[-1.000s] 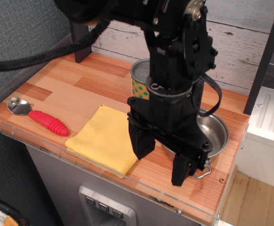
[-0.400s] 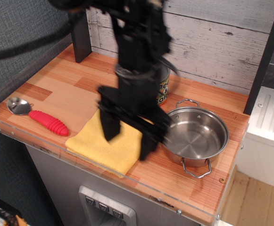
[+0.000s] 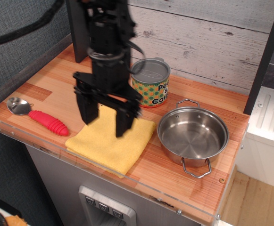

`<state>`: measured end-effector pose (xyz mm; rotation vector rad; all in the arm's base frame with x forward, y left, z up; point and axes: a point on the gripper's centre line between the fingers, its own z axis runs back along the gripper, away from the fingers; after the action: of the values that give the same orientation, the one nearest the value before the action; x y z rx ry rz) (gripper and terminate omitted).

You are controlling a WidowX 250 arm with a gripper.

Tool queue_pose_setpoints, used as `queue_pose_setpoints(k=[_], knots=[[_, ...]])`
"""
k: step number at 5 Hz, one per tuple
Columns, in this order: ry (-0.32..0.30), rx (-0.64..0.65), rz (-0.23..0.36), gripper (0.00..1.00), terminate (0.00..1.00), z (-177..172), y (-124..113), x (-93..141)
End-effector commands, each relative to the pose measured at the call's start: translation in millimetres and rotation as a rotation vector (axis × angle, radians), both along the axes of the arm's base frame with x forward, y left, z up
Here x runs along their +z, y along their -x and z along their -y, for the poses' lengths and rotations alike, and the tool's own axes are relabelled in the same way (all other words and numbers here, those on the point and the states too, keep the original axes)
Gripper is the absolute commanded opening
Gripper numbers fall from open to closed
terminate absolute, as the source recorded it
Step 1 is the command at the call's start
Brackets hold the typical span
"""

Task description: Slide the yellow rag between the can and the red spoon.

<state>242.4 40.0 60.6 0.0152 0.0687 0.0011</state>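
Black gripper (image 3: 106, 117) hangs over the yellow rag (image 3: 112, 139), its two fingers spread well apart, one at the rag's left part and one near its middle, nothing between them. Whether the fingertips touch the cloth I cannot tell; the picture is a little blurred there. And the yellow rag lies flat and folded at the front edge of the worktop (image 3: 56, 89), roughly midway along it, one corner reaching right up to the clear front lip.

Over to the left front corner now: the red spoon (image 3: 37, 117) lies near that edge, silver bowl toward the left, ribbed red handle pointing at the rag, with a strip of bare wood between handle and cloth. Behind the rag, toward the back wall, the can (image 3: 151, 88) stands upright, grey lid up, green dotted label facing front, partly covered by the arm. On the right, the steel pot (image 3: 193, 136) sits open, just beside the rag's right corner, one wire handle toward the front edge and one toward the back.
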Motion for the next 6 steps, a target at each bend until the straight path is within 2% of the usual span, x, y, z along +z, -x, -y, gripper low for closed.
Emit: queue_pose_setpoints(k=[1, 2, 3, 4, 6], knots=[[-0.009, -0.029, 0.047, 0.0, 0.0, -7.9, -13.9, -13.8], [0.005, -0.062, 0.067, 0.0, 0.0, -3.9, -14.7, -26.9], [-0.013, -0.133, 0.098, 0.0, 0.0, 1.8, -17.6, -34.9], [0.018, -0.164, 0.099, 0.0, 0.0, 3.9, -20.7, -38.1], [-0.013, -0.299, 0.102, 0.0, 0.0, 3.6, -25.2, -43.4]])
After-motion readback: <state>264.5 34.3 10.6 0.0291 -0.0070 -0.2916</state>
